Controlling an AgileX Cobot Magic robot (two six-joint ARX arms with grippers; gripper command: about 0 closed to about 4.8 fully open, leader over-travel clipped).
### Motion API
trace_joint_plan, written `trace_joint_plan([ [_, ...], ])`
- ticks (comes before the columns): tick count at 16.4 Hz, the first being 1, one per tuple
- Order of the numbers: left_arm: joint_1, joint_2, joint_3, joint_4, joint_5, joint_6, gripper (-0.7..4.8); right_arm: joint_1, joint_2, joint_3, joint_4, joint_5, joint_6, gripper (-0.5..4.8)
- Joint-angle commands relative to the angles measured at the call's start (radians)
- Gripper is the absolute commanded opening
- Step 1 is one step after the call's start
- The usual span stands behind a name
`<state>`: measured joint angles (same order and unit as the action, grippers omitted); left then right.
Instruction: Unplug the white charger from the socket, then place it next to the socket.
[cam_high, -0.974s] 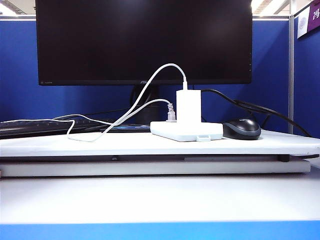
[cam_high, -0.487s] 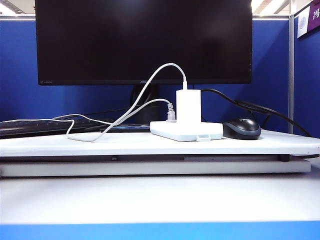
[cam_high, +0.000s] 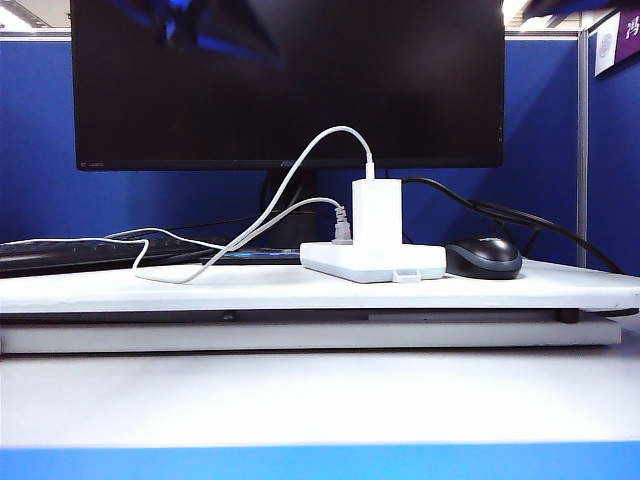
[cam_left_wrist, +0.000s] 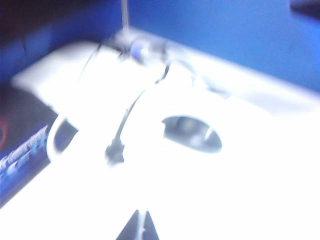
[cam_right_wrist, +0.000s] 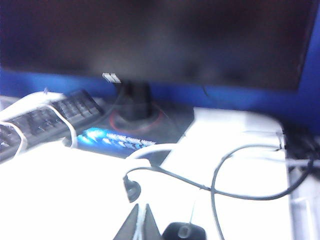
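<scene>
Charger (cam_high: 377, 211), white, stands upright and fully plugged into the socket (cam_high: 372, 262), its thin cable arching from the top toward the left; nothing of the task is done. Unplugging and setting the block down beside the socket both remain. The socket lies flat on the raised white surface (cam_high: 200, 288) in front of the monitor (cam_high: 286, 82). A smaller white-grey plug (cam_high: 342, 227) with its own cord sits in the socket just left of the charger. A black mouse (cam_high: 484, 257) rests just right of the socket. A keyboard (cam_high: 60, 253) lies well to the left.

Both arms appear only as blurred shapes at the top of the exterior view. In the left wrist view, which is heavily blurred, the left pincer (cam_left_wrist: 138, 227) shows only as two dark tips pressed together, so it reads as closed and empty, above the bright surface. In the right wrist view the right pincer (cam_right_wrist: 138, 225) likewise shows closed tips holding nothing, above the mouse and dark cables near the monitor stand. Both are judged well apart from the charger.

No container is present in any view.
</scene>
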<state>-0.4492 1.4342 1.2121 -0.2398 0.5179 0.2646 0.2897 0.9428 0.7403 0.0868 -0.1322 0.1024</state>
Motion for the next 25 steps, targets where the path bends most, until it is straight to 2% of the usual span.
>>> trace_joint_plan([
  [1, -0.002, 0.011, 0.007, -0.008, -0.069, 0.025, -0.05, 0.06, 0.126, 0.004, 0.153, -0.01, 0.002, -0.01],
  [4, 0.009, 0.012, 0.007, -0.002, -0.069, 0.113, -0.05, 0.152, 0.262, 0.004, 0.271, 0.072, 0.001, -0.01],
  [7, 0.01, 0.014, 0.007, 0.006, -0.068, 0.113, -0.05, 0.246, 0.376, 0.003, 0.36, 0.19, -0.002, -0.01],
  [10, 0.01, 0.027, 0.008, 0.019, -0.02, 0.091, -0.05, 0.281, 0.466, 0.003, 0.452, 0.209, 0.0, -0.01],
  [15, 0.01, 0.032, 0.007, 0.023, -0.017, 0.086, -0.05, 0.281, 0.491, -0.003, 0.462, 0.268, 0.001, -0.01],
  [24, 0.01, 0.048, 0.008, 0.053, -0.016, 0.075, -0.05, 0.281, 0.492, -0.099, 0.498, 0.272, 0.002, -0.01],
  [25, 0.01, 0.048, 0.008, 0.055, -0.016, 0.075, -0.05, 0.281, 0.491, -0.098, 0.493, 0.271, 0.002, 0.16],
])
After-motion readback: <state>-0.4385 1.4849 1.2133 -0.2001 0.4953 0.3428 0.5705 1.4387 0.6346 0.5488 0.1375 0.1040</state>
